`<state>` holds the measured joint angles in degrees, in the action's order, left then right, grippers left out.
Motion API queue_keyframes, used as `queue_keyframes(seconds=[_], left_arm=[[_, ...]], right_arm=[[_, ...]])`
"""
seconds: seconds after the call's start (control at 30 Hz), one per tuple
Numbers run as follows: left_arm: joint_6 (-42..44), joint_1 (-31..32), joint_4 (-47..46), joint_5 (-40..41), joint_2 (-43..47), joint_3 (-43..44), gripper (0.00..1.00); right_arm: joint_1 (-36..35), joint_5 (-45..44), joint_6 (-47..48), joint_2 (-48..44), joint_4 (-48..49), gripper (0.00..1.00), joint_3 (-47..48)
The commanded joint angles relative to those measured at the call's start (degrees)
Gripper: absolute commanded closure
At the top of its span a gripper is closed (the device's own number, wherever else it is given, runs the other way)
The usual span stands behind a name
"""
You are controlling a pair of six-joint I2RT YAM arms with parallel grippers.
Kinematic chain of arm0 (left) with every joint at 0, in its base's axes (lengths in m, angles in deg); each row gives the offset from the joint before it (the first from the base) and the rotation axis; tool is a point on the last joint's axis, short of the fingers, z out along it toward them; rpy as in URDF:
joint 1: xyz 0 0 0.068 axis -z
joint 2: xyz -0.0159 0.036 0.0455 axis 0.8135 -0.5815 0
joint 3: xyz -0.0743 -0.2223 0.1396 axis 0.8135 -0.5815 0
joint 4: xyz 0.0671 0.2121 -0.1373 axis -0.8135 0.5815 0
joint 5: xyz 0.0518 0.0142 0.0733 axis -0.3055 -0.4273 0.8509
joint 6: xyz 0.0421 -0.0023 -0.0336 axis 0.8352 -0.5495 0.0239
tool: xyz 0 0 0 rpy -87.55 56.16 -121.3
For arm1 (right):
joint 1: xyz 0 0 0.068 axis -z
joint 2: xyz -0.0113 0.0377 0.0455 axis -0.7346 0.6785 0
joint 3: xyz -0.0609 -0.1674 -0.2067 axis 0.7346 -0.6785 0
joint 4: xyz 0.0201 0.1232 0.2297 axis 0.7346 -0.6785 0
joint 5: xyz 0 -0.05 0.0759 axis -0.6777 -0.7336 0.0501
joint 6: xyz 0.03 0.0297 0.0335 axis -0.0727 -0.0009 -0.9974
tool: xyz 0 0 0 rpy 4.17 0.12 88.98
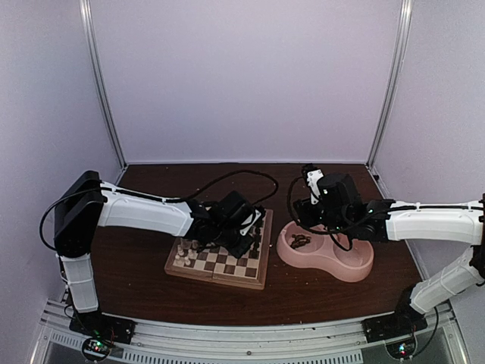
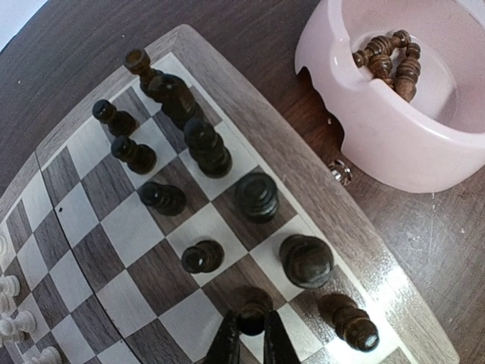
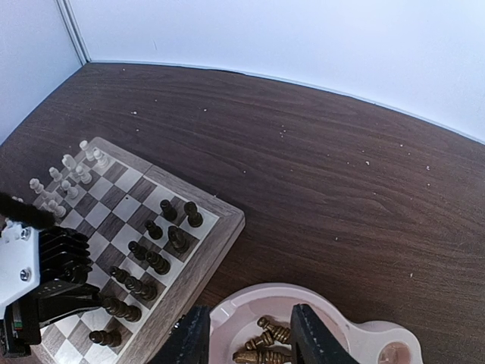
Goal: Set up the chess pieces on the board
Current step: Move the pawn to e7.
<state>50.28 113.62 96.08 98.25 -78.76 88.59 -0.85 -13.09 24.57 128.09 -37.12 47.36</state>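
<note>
The board (image 1: 214, 277) lies between the arms, and its squares fill much of the left wrist view. Several dark brown chess pieces (image 2: 206, 149) stand in two rows along its right side. Cream pieces (image 1: 183, 251) stand on its left side (image 3: 67, 179). My left gripper (image 2: 252, 327) is shut on a dark pawn (image 2: 255, 309) that stands upright on a square near the board's right edge. My right gripper (image 3: 251, 335) hangs open over the pink bowl (image 3: 241, 302), with nothing between its fingers. Several dark pieces (image 3: 267, 346) lie loose in the bowl below it.
The pink double bowl (image 1: 350, 265) sits right of the board, close to its rim (image 2: 394, 155), with dark pieces (image 2: 388, 59) in its left cup. White walls and metal posts enclose the dark wooden table (image 3: 326, 159).
</note>
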Motion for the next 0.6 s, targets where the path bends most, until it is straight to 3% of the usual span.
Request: queue_keyframes(seconds=[0.0,0.57], left_arm=[[1.00,-0.55,-0.82,1.04,-0.64,1.69,0.94],[1.44,-0.74,-0.69,1.49,-1.46,2.09,0.94]], right_arm=[[0.22,0.58,-0.72,-0.46,0.18,0.61,0.11],[0.27,0.92,-0.81,-0.46,0.26,0.62,0.11]])
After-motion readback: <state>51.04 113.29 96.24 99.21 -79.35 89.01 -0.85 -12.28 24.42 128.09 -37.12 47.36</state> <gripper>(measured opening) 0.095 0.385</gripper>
